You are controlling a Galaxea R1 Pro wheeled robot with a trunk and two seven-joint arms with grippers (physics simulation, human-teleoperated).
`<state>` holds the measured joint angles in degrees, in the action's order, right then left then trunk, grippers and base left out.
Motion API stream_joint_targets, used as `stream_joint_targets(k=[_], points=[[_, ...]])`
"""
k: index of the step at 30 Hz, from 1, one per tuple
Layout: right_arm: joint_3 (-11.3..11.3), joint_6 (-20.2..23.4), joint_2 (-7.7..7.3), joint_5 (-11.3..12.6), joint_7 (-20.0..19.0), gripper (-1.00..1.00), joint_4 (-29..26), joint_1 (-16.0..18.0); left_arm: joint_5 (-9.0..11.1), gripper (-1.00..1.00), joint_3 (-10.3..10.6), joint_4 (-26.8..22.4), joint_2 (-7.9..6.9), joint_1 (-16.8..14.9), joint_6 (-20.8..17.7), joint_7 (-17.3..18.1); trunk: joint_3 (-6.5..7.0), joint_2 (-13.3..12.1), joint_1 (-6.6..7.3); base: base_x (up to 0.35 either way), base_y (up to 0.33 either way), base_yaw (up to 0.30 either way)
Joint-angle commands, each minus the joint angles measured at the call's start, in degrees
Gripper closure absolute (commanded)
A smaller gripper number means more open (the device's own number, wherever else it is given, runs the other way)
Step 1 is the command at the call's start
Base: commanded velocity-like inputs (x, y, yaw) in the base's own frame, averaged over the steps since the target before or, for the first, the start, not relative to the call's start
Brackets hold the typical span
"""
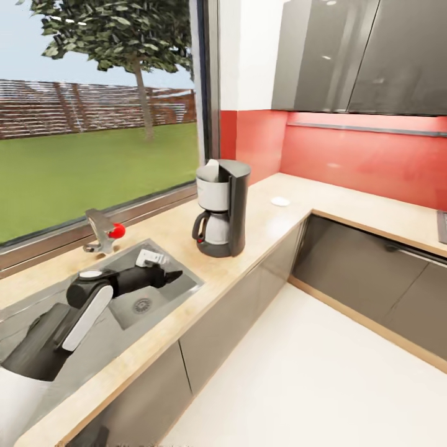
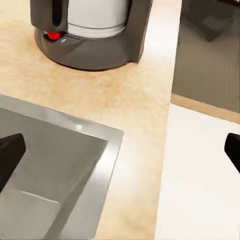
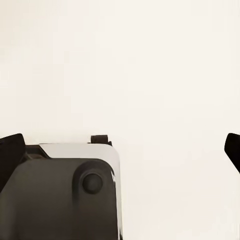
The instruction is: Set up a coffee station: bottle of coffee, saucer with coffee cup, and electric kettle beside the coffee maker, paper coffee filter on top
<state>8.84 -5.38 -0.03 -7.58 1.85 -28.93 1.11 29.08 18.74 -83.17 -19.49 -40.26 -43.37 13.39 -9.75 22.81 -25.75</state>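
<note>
While the left arm hangs over the sink (image 1: 162, 297), nothing task-related is in hand. Left end effector (image 2: 120, 152): fingers spread wide at the two edges of the wrist view, nothing between them, so open and empty. It looks down across the sink corner and the desk (image 2: 95, 95) toward the base of the coffee maker (image 2: 90, 30).

Tap (image 1: 99, 231) with a red knob sits behind the sink, under the window.

Coffee maker (image 1: 221, 208) stands upright on the desk (image 1: 267, 217) near the corner, just past the sink. That requirement reads as met. Something pale pokes out of its top; could be the paper filter, but I can't tell from this render.

Further right, a small white flat disc (image 1: 280, 201) lies on the desk, apart from the coffee maker. Might be the saucer or a filter, too small to say.

Right end effector (image 3: 120, 150): fingertips also at the far edges of its wrist view, open, holding nothing, over pale floor and part of the robot's own body.

Judgement: early stage. Coffee bottle, cup and kettle are not next to the coffee maker, so those moves are left; the filter and saucer steps are unconfirmed. Next likely needs a trip to fetch items.
</note>
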Motion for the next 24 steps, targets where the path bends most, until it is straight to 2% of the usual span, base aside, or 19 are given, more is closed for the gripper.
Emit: stream_joint_targets(k=[1,5,10,16,24], points=[[0.2,-0.2,0.03,-0.6,0.1,-1.00,0.0,0.0,-0.5,-1.00,0.8,0.0,-0.05,-0.1,1.9,0.1,-0.12,0.1,-0.03,0.000,0.000,0.265],[0.2,-0.2,0.03,-0.6,0.1,-1.00,0.1,0.0,-1.8,-1.00,3.3,0.1,-0.09,0.3,6.2,0.1,-0.12,0.1,-0.03,-0.049,-0.032,0.273],[0.2,-0.2,0.03,-0.6,0.1,-1.00,0.2,0.0,-2.4,-1.00,5.1,0.1,-0.03,1.2,7.3,0.1,-0.12,0.1,-0.03,-0.194,-0.140,0.278],[0.2,-0.2,0.03,-0.6,0.1,-1.00,0.3,0.0,-2.5,-1.00,5.4,0.1,-0.02,1.4,7.8,0.1,-0.12,0.1,-0.03,-0.236,-0.187,0.270],[0.2,-0.2,0.03,-0.6,0.1,-1.00,0.1,0.0,-2.6,-1.00,5.3,0.1,-0.02,1.4,8.0,0.1,-0.12,0.1,-0.03,-0.265,-0.186,0.054]])
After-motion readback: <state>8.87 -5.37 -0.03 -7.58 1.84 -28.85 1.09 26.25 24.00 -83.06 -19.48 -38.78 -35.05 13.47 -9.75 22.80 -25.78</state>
